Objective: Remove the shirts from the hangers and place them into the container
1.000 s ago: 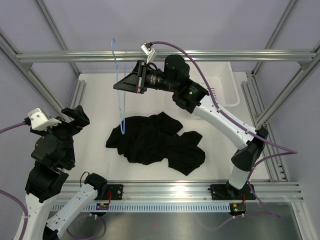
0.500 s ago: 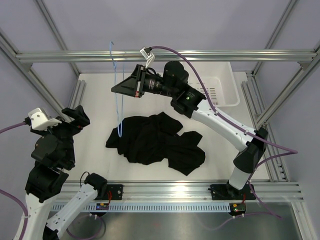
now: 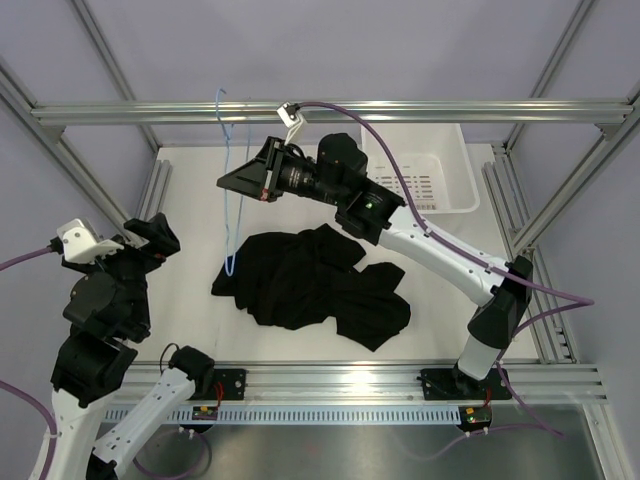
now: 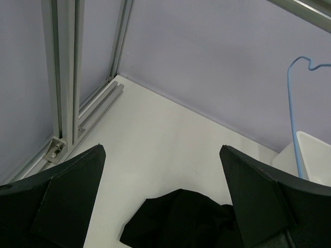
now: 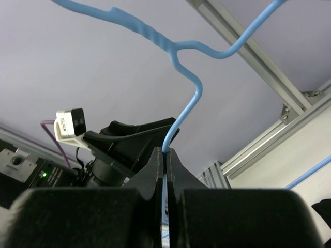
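Observation:
The black shirt [image 3: 310, 285] lies crumpled and flat on the white table, off the hanger; the left wrist view shows its near edge [image 4: 181, 217]. My right gripper [image 3: 224, 184] is raised above the table's back left, shut on the thin light-blue hanger [image 3: 228, 215]. The hanger hangs bare, its lower end just over the shirt's left edge. In the right wrist view the wire [image 5: 186, 77] runs up from between the closed fingers of the right gripper [image 5: 165, 152]. My left gripper [image 3: 160, 238] stands open and empty at the left, apart from the shirt. The white container [image 3: 425, 175] sits at the back right.
An aluminium frame bar [image 3: 450, 108] crosses the back above the table, with upright posts at both sides. A rail [image 3: 155, 185] runs along the table's left edge. The left wrist view shows the hanger [image 4: 294, 113] and the container's corner [image 4: 315, 155] on the right.
My right arm has swung the hanger to the left, and its lower end has drifted from over the shirt towards the shirt's left edge. More of the container shows. The left arm is still.

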You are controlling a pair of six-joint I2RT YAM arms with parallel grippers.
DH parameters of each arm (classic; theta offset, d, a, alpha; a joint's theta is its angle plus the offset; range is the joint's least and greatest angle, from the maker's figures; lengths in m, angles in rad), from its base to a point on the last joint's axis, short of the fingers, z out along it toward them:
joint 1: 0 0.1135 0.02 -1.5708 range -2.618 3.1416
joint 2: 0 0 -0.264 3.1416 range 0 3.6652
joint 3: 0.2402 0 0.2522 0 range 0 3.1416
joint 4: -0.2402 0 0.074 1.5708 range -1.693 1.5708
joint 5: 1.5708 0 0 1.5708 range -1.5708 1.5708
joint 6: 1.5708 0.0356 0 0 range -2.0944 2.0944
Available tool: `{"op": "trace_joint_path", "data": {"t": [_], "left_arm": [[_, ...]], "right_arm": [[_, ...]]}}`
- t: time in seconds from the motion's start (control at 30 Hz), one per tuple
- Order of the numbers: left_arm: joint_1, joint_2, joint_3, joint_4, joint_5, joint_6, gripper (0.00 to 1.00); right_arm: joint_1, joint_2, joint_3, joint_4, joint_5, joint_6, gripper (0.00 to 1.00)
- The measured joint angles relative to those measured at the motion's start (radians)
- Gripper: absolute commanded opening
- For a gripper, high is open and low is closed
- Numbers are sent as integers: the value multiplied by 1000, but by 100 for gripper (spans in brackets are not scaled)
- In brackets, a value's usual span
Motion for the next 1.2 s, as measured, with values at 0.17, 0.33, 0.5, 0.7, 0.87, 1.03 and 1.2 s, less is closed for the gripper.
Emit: {"op": "trace_joint_path", "data": {"t": [0.17, 0.33, 0.5, 0.7, 0.87, 1.03, 1.2], "left_arm": [[0, -5, -16, -1, 0, 0, 99], [0, -13, -16, 0, 0, 0, 99], [0, -13, -16, 0, 4, 0, 99], [0, -13, -17, 0, 11, -1, 99], [0, -21, -27, 0, 16, -1, 99], [0, -25, -32, 0, 19, -2, 99], [0, -26, -32, 0, 21, -3, 99]], "right_arm": [[38, 2, 2, -87, 102, -60, 0], [51, 17, 0, -138, 168, -109, 0], [53, 16, -5, -135, 196, -130, 0], [58, 17, -12, -128, 222, -150, 0], [72, 18, -12, -128, 255, -200, 0], [109, 30, -12, -137, 280, -283, 0], [129, 42, -40, -138, 300, -333, 0]]}}
